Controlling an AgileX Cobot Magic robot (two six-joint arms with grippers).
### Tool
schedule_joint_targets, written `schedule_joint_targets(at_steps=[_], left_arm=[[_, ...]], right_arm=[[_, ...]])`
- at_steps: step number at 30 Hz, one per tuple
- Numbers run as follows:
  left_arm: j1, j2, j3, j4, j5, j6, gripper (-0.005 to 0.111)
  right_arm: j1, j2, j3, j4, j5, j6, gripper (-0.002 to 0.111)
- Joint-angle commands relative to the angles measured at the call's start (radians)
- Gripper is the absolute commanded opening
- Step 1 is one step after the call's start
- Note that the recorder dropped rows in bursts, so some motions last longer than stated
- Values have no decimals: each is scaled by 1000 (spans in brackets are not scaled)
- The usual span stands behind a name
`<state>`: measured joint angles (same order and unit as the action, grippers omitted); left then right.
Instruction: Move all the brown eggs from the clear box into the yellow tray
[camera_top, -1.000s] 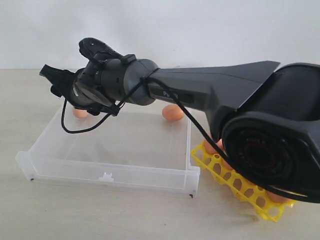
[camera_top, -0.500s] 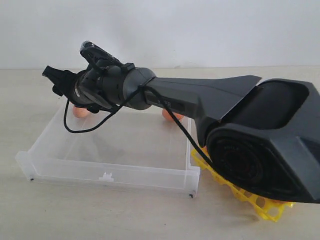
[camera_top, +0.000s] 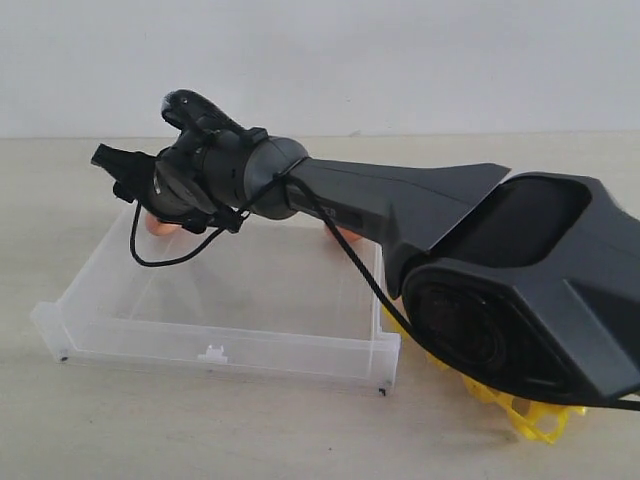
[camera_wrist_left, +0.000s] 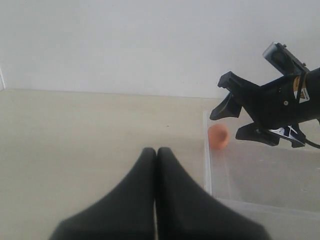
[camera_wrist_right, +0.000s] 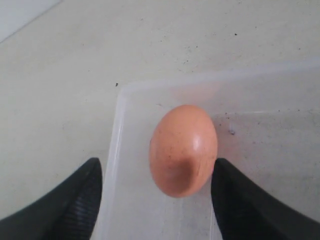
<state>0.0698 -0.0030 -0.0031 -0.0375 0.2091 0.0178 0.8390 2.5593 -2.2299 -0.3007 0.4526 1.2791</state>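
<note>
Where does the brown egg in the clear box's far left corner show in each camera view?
Exterior: the brown egg peeks out under the right gripper, at the clear box's far left corner.
Left wrist: the egg lies just inside the box wall, by the right gripper's fingers.
Right wrist: it fills the centre, between the open fingers.
Shared landmark: that corner of the box.
</note>
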Motion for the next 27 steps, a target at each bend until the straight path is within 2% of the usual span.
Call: schedule_joint_targets(at_steps=[1, 27], left_arm=[[1, 3, 3, 2, -6, 2, -4], [1, 3, 3, 2, -6, 2, -4]], right_arm=[[-15, 6, -7, 1, -6, -15, 61], [-15, 50, -7, 22, -79, -58, 61]])
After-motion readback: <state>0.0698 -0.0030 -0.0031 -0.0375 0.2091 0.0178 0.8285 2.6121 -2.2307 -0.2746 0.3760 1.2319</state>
